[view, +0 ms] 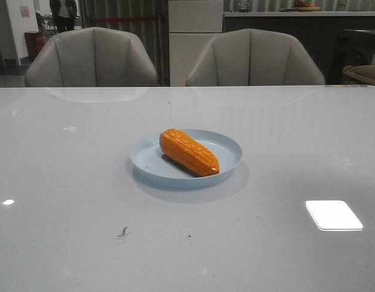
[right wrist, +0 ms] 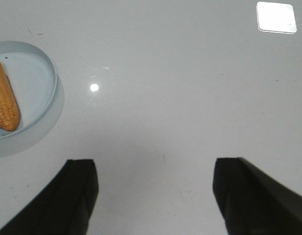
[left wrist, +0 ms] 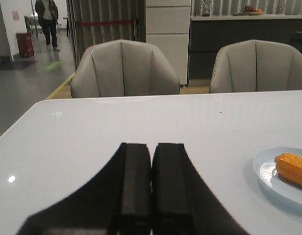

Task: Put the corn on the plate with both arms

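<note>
The orange corn [view: 189, 151] lies on its side in the pale blue plate [view: 227, 145] at the middle of the table, tapered end toward the front right. Neither arm shows in the front view. In the left wrist view my left gripper [left wrist: 151, 147] is shut with nothing between its fingers, and the plate [left wrist: 264, 169] with the corn [left wrist: 291, 168] sits off to one side, apart from it. My right gripper [right wrist: 155, 164] is open over bare table, with the plate [right wrist: 47, 93] and corn [right wrist: 5, 102] at the edge of its view.
Two grey chairs [view: 93, 58] [view: 254, 58] stand behind the table's far edge. A flat white square panel lies on the glossy tabletop at the front right. Small dark specks [view: 122, 232] mark the front of the table.
</note>
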Available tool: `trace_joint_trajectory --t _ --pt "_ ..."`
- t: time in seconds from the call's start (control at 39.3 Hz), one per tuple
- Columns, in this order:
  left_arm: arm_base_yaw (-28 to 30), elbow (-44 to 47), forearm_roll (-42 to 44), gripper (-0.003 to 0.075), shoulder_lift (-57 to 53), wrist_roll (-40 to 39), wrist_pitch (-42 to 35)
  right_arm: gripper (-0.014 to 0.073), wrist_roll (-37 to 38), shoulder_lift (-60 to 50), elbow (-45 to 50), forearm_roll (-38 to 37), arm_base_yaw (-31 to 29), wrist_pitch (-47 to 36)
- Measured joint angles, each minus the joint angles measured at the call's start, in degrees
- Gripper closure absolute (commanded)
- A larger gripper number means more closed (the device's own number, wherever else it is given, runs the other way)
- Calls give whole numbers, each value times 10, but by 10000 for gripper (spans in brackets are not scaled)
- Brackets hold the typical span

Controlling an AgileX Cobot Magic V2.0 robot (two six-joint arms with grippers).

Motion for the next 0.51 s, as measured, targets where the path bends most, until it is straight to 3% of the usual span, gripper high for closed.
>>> trace_joint_trajectory --t 0.18,0.51 --pt "27 67 0 626 -79 0 -7 -1 1 0 0 0 0 0" --pt "66 69 1 626 -80 0 18 -1 1 1 0 0 0 -1"
